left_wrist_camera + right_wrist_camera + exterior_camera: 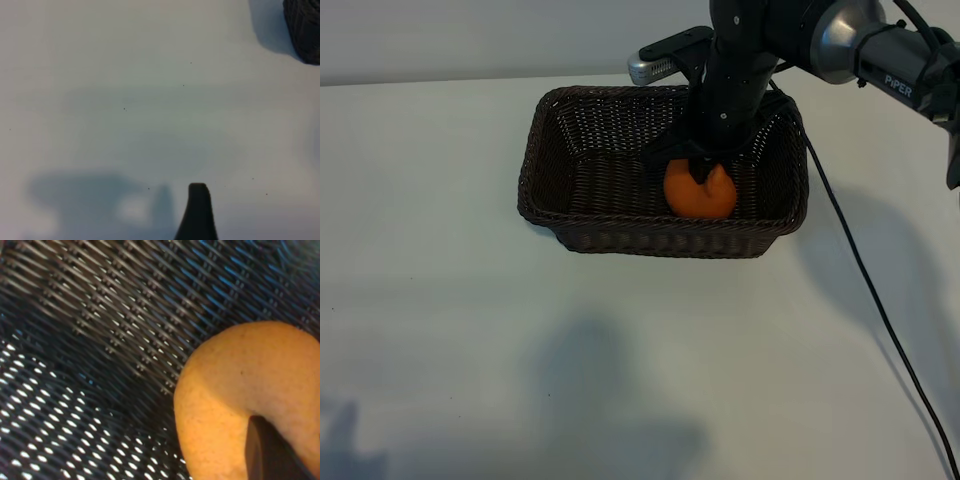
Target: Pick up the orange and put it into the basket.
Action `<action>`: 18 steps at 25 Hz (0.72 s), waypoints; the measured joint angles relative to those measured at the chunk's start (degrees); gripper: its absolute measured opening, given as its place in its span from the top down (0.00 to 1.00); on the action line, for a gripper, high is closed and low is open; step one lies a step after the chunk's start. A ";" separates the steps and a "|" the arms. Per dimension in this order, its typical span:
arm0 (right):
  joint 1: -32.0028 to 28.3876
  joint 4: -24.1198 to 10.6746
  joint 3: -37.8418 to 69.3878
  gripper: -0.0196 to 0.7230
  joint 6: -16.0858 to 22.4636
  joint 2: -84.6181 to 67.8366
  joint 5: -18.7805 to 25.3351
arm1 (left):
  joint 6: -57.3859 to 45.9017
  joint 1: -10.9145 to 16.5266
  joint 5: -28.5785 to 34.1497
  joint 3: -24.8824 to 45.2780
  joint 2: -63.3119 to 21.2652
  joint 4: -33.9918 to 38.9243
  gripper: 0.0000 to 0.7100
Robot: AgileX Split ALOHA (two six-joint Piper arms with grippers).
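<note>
Gripping the orange (700,195), right claw (704,172) inside the crosswise-lying basket (552,150).

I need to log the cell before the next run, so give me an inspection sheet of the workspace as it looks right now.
Surface: plain white table, with shadows on it.
Job's things: small round matte orange fruit inside the rectangular dark brown woven wicker basket, toward its right end, near the front wall.
Clutter: nothing seen.
Grippers: right gripper reaches down into the basket, shut on the orange; whether the orange touches the basket floor cannot be told. Left gripper: one dark fingertip shows over bare table beside the basket, holding nothing, open.
Cables: black cable trails from the right arm across the table.
Surroundings: pale wall behind the table.
</note>
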 joint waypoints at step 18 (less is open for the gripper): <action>0.00 1.13 -6.47 0.03 0.53 -2.52 5.69 | 0.00 0.00 0.00 0.00 0.00 0.00 0.17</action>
